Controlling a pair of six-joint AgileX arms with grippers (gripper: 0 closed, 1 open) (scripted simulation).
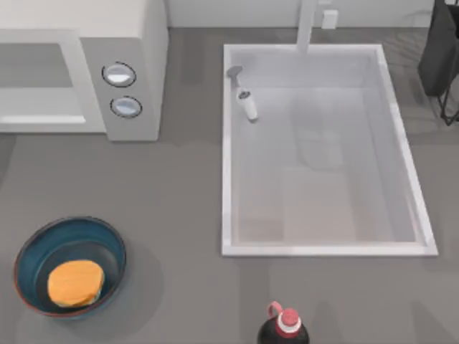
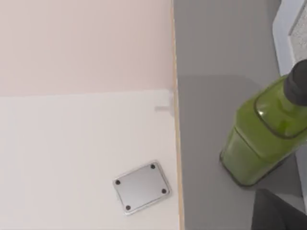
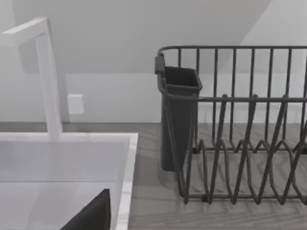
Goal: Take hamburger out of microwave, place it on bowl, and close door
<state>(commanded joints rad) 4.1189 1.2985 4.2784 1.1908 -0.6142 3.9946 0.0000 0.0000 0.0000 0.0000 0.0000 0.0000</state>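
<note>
Checking the top view: burger (image 1: 75, 283) sits inside the bowl (image 1: 118, 244), near-left on the bench. Microwave (image 1: 143, 64) is far left; its door (image 1: 68, 79) stands open. Risk: if it's left open, the last step fails. A red-capped bottle (image 1: 285, 331) stands at the near edge, well apart from the bowl. No readable writing.

Left wrist view: a green bottle (image 2: 261, 139) stands on the bench beside a white panel w/ a metal plate (image 2: 142, 187). Risk: a careless left-arm sweep could tip it. Left jaws: can't tell if apart or together. No label text.

Right wrist view: rack (image 3: 240, 143) sits just beside the sink (image 3: 127, 182), so the right arm is prob. parked far right. Right jaws: can't tell. No writing.
</note>
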